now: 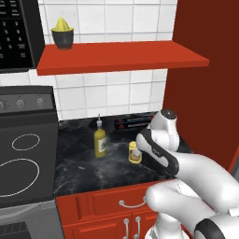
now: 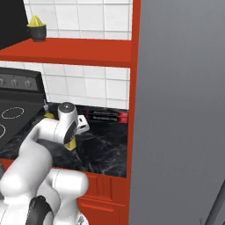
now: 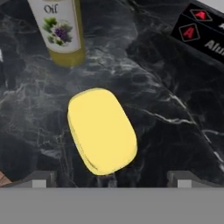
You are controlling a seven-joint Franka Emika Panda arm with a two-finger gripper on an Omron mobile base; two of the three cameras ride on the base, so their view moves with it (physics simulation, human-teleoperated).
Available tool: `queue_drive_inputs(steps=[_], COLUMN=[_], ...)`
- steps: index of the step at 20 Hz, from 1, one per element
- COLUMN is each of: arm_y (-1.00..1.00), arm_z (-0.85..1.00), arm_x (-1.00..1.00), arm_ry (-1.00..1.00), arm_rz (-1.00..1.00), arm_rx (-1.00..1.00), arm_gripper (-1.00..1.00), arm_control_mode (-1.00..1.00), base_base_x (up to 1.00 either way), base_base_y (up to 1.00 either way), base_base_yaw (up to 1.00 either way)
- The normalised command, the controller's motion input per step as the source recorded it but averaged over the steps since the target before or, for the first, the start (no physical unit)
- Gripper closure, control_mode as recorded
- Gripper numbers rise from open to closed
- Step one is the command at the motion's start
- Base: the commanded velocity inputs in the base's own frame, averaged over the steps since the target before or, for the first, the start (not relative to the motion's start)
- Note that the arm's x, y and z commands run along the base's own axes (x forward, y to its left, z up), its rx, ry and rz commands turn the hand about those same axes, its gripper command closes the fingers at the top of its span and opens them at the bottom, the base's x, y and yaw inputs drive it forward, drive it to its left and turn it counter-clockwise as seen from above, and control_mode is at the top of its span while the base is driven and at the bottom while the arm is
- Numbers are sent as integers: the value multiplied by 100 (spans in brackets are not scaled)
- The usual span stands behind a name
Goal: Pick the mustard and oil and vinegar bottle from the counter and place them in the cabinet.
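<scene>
Right under the hand camera sat the mustard [image 3: 102, 130], its yellow top filling the middle of the hand view, with the gripper [image 3: 111, 178] poised above it, fingertips [image 3: 40, 178] spread wide to either side and touching nothing. Just beyond it stood the oil and vinegar bottle [image 3: 61, 31], upright, its label with a grape motif facing the lens. Both bottles rested on the counter [image 1: 79, 163], the black marbled top with white veins. From the left base view the mustard [image 1: 135, 152] stood near the taller bottle [image 1: 100, 141], to its right and a little closer to the front edge, the two apart and not touching, while the white arm [image 1: 161, 151] bent down over the squat one. A long black box with red markings [image 1: 135, 122] lay along the back of the counter against the tiled wall. Up above, the cabinet [image 1: 121, 56], a flat red shelf board, carried a yellow juicer on a dark bowl [image 1: 62, 33] at its left end. The stovetop [image 1: 23, 158] with white rings sat to the left of the counter, and red drawers with silver handles [image 1: 126, 201] ran beneath.
</scene>
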Motion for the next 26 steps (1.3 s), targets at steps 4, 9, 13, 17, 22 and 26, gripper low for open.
queue_drive_inputs(steps=[4,9,13,17,22,26], arm_y=[17,20,18,18,15,13], arm_z=[-18,-23,-26,-28,-8,9], arm_x=[16,6,9,15,2,-4], arm_ry=[0,0,0,0,0,-5], arm_rz=[5,6,5,4,2,0], arm_rx=[0,0,0,0,0,0], arm_gripper=[-100,-100,-100,100,100,100], arm_control_mode=[-100,-100,-100,-100,-100,-100], base_base_x=[0,0,0,0,0,0], base_base_y=[0,0,0,0,0,0], base_base_yaw=[0,0,0,0,0,0])
